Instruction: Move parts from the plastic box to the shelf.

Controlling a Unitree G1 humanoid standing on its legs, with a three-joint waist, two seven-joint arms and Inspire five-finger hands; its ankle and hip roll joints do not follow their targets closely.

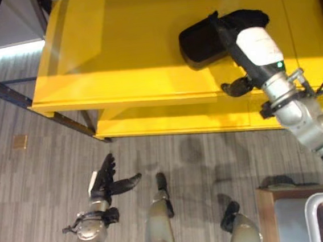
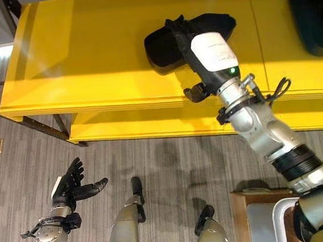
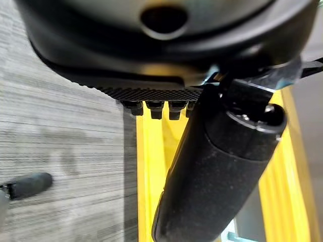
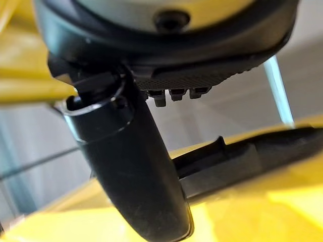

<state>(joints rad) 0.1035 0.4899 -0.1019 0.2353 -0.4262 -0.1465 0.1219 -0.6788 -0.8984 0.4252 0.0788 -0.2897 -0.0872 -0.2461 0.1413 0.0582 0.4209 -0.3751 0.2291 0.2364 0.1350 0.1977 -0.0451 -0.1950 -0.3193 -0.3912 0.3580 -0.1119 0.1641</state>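
Where the black part [image 1: 211, 39] lies on the top of the yellow shelf [image 1: 115, 51], the right robot hand [image 1: 238, 28] is directly over it, so the relation that matters is almost nil: the part sits just beneath and slightly ahead of that hand, toward the shelf's back. The part's long axis runs roughly along the shelf's length, from a rounded left end to a narrower right end, while the right forearm crosses it at an angle, coming up from the lower right. The right wrist view shows the part [image 4: 242, 161] resting flat on the yellow surface, past the thumb [image 4: 131, 176]; the thumb stands out free and does not look closed on the part, though the fingers are mostly hidden and their state cannot be told for sure. A second dark part [image 2: 312, 18] lies well apart, toward the shelf's right end. The left robot hand [image 1: 104, 181] hangs low over the carpeted floor, just in front of the shelf's left end, with fingers spread and holding nothing. The right arm is plainly the nearer one. Judging by this, the part looks placed, and the coming move calls for lifting the right hand clear without dragging the part off the front edge.
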